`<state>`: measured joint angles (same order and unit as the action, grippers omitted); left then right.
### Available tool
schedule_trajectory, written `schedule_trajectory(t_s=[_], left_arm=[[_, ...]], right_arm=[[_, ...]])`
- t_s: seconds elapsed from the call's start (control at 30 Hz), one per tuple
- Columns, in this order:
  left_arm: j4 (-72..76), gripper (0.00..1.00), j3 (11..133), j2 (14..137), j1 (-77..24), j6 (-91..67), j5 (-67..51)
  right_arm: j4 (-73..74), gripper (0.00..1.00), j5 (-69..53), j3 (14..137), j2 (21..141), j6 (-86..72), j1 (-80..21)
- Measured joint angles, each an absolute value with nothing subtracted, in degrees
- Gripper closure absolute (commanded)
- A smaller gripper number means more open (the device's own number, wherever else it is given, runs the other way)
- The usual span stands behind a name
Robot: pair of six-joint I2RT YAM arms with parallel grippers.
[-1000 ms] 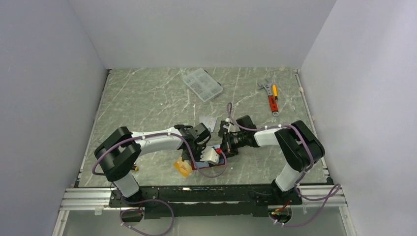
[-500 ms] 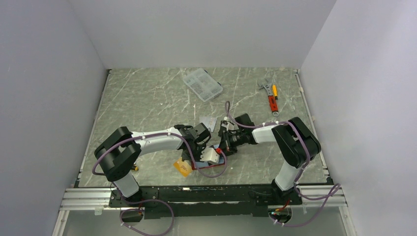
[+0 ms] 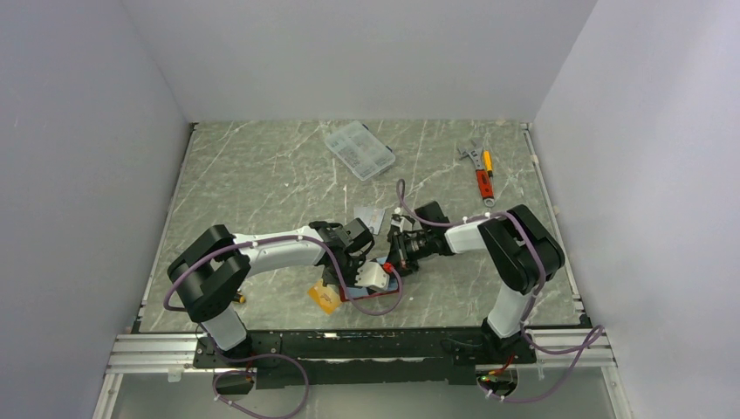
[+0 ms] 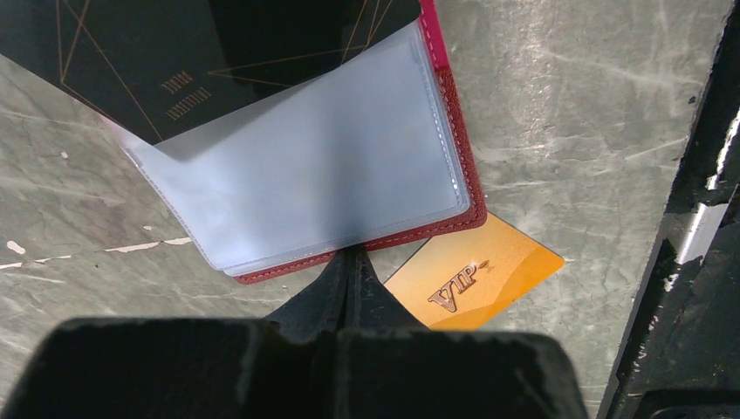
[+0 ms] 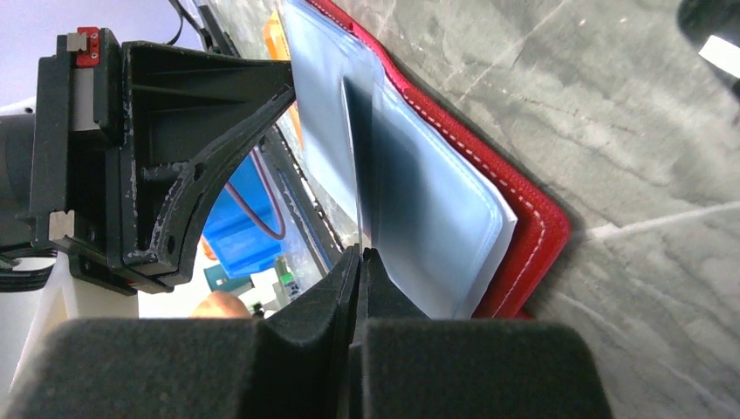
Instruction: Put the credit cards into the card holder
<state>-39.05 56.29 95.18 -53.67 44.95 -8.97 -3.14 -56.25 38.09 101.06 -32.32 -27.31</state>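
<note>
The red card holder (image 4: 454, 188) lies open on the table, its clear sleeves (image 4: 305, 175) facing up. It also shows in the top view (image 3: 381, 298) and the right wrist view (image 5: 532, 236). A dark greenish card (image 4: 174, 61) is held above the sleeves. My right gripper (image 5: 359, 253) is shut on that card's edge (image 5: 371, 157). My left gripper (image 4: 353, 259) is shut, its tips against the holder's left red edge. An orange-gold card (image 4: 476, 278) lies beside it, half under the holder, and shows in the top view (image 3: 324, 297). A silver-grey card (image 3: 370, 215) lies behind the grippers.
A clear compartment box (image 3: 359, 149) sits at the back centre. Red and yellow hand tools (image 3: 481, 170) lie at the back right. The black frame rail (image 4: 689, 244) runs along the table's near edge, close to the left gripper.
My right arm has shifted slightly left toward the holder, with the card in it. The left arm and the holder have stayed in place.
</note>
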Motion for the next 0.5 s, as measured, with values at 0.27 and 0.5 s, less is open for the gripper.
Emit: schedule_trajectory(t_s=[0.27,0.5], left_arm=[[-39.07,1.00,56.29,95.18,-53.67,45.15,-8.97],[-39.11,1.00,56.29,95.18,-53.67,45.36,-8.97]], right_arm=[[-3.44,1.00,-55.72,39.40,102.21,-32.12,-27.31],[-6.42,1.00,-54.28,38.74,102.21,-34.00,-27.73]])
